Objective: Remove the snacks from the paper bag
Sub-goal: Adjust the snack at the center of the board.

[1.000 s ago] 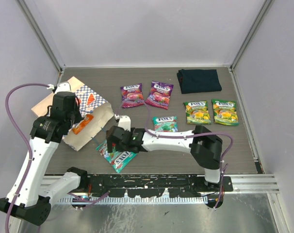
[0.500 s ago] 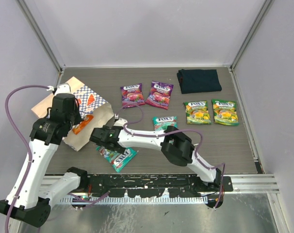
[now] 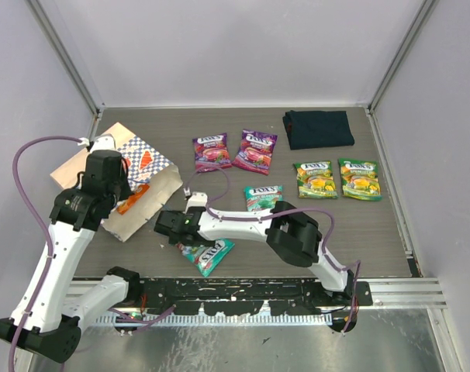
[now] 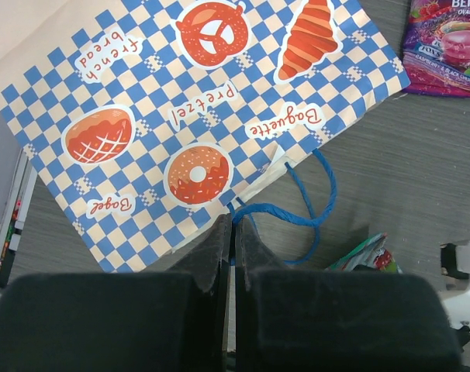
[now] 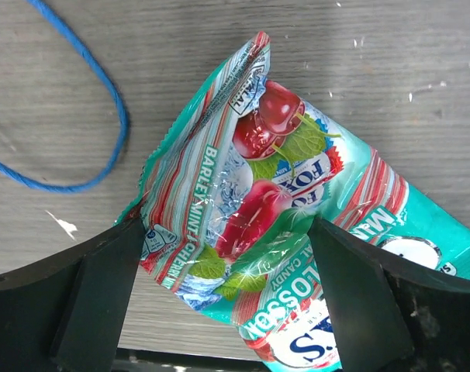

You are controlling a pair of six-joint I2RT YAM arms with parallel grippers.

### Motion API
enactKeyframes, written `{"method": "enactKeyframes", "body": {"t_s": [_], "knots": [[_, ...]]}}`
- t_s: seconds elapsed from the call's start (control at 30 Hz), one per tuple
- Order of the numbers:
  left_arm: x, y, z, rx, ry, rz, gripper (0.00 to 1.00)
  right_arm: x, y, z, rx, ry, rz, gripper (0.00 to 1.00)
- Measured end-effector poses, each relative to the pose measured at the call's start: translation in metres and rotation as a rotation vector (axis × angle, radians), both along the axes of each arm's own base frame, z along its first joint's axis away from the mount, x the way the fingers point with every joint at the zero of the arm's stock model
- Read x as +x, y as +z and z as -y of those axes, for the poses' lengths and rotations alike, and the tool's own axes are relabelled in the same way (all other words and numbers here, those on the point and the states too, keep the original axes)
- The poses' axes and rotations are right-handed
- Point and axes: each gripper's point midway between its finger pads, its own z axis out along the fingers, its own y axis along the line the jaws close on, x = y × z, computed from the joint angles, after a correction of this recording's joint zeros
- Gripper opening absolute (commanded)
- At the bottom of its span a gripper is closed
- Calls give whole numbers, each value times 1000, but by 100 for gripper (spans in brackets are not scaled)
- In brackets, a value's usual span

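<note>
The paper bag (image 3: 134, 167) lies on its side at the left, its checkered face (image 4: 181, 116) filling the left wrist view. My left gripper (image 4: 235, 225) is shut on the bag's blue cord handle (image 4: 297, 213) at the mouth. An orange-red snack (image 3: 133, 200) shows inside the mouth. A teal snack (image 3: 209, 254) lies in front of the bag. My right gripper (image 3: 177, 230) (image 5: 226, 232) is open, its fingers on either side of this crumpled packet (image 5: 250, 209), at its edges. Two purple snacks (image 3: 211, 152) (image 3: 254, 150), one teal (image 3: 264, 198) and two green (image 3: 316, 179) (image 3: 359, 179) lie flat farther right.
A dark navy folded cloth (image 3: 318, 129) lies at the back right. Grey walls close the table on three sides, and a metal rail (image 3: 390, 293) runs along the front edge. A loose blue cord loop (image 5: 80, 116) lies beside the teal packet.
My right gripper swung left toward the bag mouth, then back right. The teal packet beneath it has slid right and slightly toward the front. The left arm holds still.
</note>
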Motion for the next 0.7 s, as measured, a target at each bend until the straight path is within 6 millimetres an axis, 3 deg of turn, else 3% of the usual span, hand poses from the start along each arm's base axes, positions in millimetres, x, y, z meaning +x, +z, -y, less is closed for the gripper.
{"method": "enactKeyframes", "body": {"t_s": [0.27,0.53,0.7], "knots": [[0,-1,0,0,0,0,0,-4,-8,10,-139,475,67,98],[-3,3,-1,-7,-1,21,0,-28,-7,2,-147,1139,15,100],[-3,3,0,-9,-4,22,0,-35,-5,8,-179,1378,23,100]]}}
